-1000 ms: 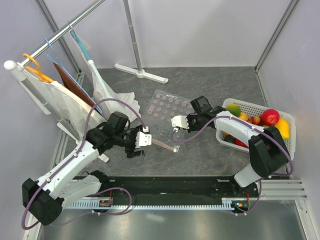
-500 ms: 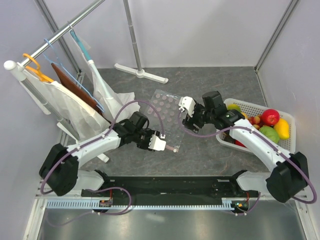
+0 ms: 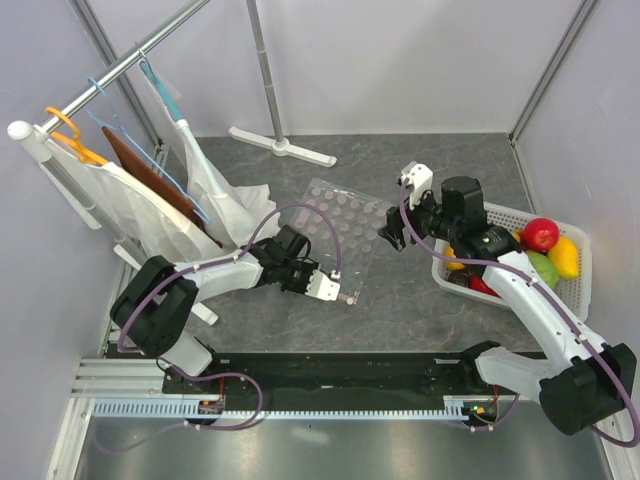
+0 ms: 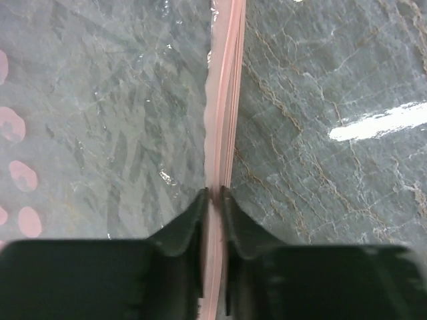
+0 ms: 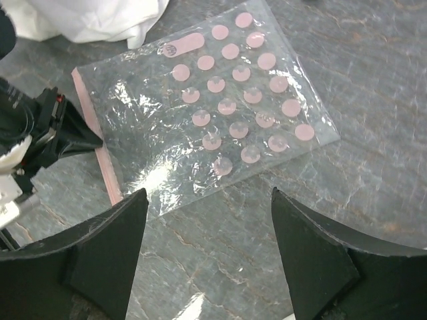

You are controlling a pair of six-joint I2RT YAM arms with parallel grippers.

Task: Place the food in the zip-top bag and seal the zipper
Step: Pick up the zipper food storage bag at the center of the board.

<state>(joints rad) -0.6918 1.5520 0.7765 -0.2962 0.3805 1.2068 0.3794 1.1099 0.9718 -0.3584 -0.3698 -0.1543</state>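
Observation:
The zip-top bag (image 3: 335,225) lies flat and empty on the grey floor, clear with pink dots (image 5: 230,100). Its zipper (image 4: 225,100) is the pink strip along the near edge (image 5: 100,157). My left gripper (image 4: 213,195) is shut on that strip, one finger on each side, near the middle of the bag's near edge. My right gripper (image 5: 208,193) hangs open and empty above bare floor just beside the bag (image 3: 400,210). The food stays in the white basket (image 3: 520,215) at the right: a red apple (image 3: 540,233), a yellow lemon (image 3: 566,256) and a green piece (image 3: 541,268).
A clothes rail with hangers and white cloth (image 3: 130,205) stands at the left, the cloth's hem (image 5: 87,17) close to the bag's far corner. A white stand foot (image 3: 282,146) lies at the back. The arms' black mounting rail (image 3: 340,375) runs along the near edge.
My left gripper slid right along the bag's near edge and closed on the pink strip. My right gripper opened, let go and rose back toward the basket.

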